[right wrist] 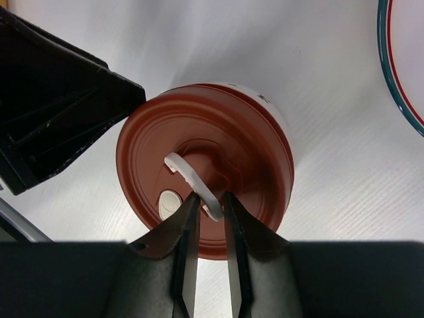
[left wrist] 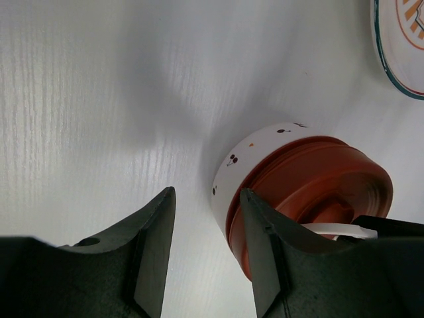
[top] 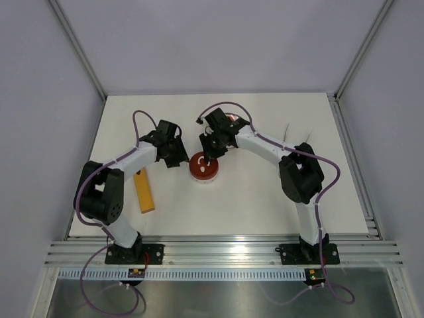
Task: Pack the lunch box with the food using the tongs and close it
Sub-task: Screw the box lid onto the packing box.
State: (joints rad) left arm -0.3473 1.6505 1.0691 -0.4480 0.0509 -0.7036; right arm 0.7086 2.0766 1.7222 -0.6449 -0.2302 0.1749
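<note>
The lunch box (top: pixel 203 167) stands mid-table, a round tin with a white printed wall (left wrist: pixel 244 156) and a dark-red lid (right wrist: pixel 245 132) on top. A white curled handle (right wrist: pixel 189 173) sits on the lid. My right gripper (right wrist: pixel 211 196) comes down over the lid and is shut on that handle. My left gripper (left wrist: pixel 207 193) is at the tin's left side, open, with bare table between its fingers; its right finger (left wrist: pixel 262 225) is against the lid's rim. The food is out of view. A thin silvery shape right of the right arm may be the tongs (top: pixel 287 130).
A white patterned plate (left wrist: pixel 401 46) lies just behind the tin, also seen at the right wrist view's upper right, plate rim (right wrist: pixel 397 86). A flat yellow-orange bar (top: pixel 144 191) lies at the front left by the left arm.
</note>
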